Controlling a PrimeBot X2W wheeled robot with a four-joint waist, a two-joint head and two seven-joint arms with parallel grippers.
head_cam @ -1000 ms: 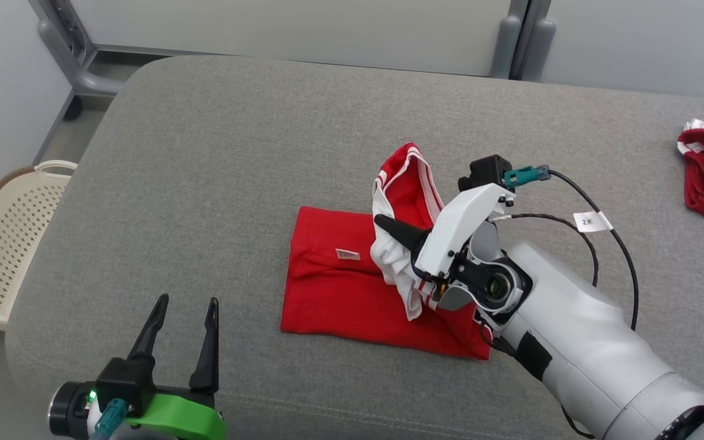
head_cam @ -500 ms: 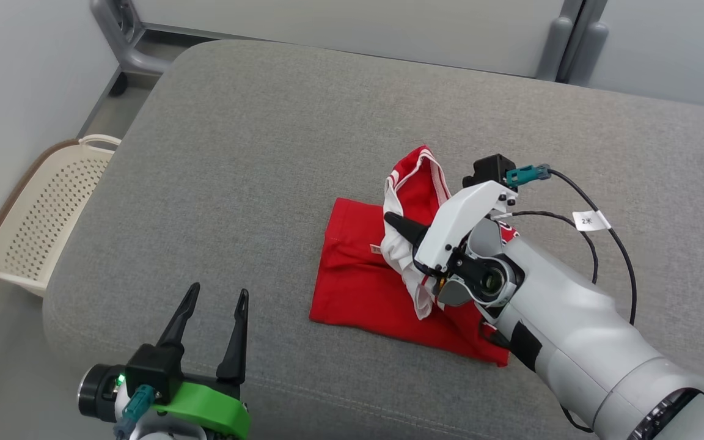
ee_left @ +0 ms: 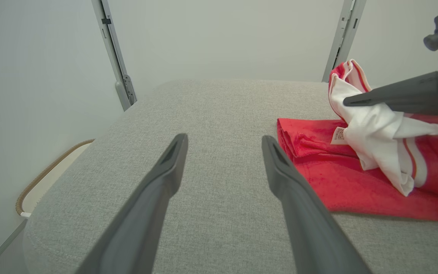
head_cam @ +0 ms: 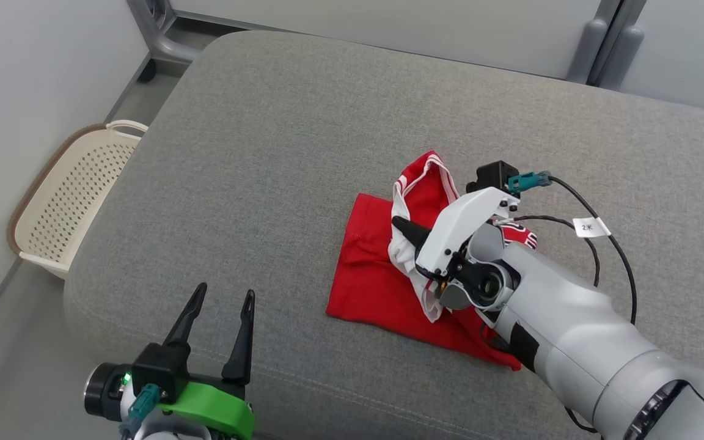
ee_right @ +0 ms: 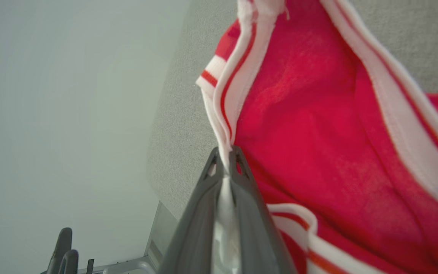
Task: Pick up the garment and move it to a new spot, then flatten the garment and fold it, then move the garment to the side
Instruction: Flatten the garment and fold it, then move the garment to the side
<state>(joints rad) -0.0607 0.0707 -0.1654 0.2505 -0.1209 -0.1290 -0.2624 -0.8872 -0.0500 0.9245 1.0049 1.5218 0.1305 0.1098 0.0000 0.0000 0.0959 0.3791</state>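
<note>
The garment (head_cam: pixel 376 275) is red with white striped trim and lies partly folded on the grey cushion (head_cam: pixel 303 134). My right gripper (head_cam: pixel 398 224) is shut on its white trim, holding that edge lifted above the flat red part. In the right wrist view the fingers (ee_right: pixel 224 160) pinch the white band of the garment (ee_right: pixel 302 125). My left gripper (head_cam: pixel 220 296) hovers open over the cushion's near left corner, apart from the cloth. The left wrist view has the left gripper (ee_left: pixel 222 142) open and the garment (ee_left: pixel 356 179) to its right, with the right gripper's finger (ee_left: pixel 394 95) on the raised trim.
A cream perforated basket (head_cam: pixel 65 201) stands on the floor left of the cushion. Grey frame posts (head_cam: pixel 608 43) rise behind it. Black cables with a white tag (head_cam: pixel 590 227) loop from my right wrist.
The head camera has turned left, shifting the scene right; the second red cloth at the far right has left the picture. The right gripper holds the trim slightly lower.
</note>
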